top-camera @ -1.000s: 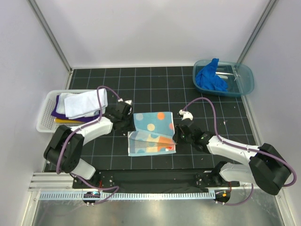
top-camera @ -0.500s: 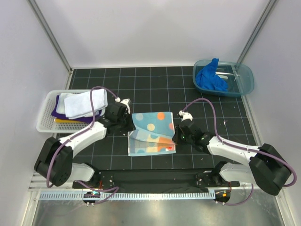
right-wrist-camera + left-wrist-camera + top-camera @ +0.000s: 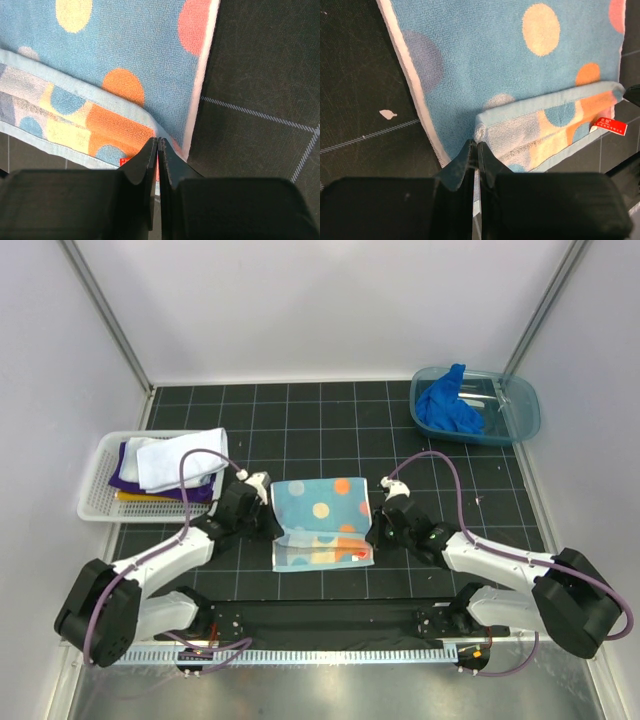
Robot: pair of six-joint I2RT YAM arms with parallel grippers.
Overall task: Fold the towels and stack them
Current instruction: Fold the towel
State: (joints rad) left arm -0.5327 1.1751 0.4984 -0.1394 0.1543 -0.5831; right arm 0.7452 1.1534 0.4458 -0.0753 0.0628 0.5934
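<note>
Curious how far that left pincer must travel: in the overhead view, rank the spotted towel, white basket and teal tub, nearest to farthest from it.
1. The spotted towel, centre, pinched by the left pincer.
2. The basket, on its left.
3. The tub, far right corner.

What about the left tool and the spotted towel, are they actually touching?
Touching. The left wrist view shows the left tool closed on the corner of the spotted towel, pinching its folded-over flap with no gap.
</note>
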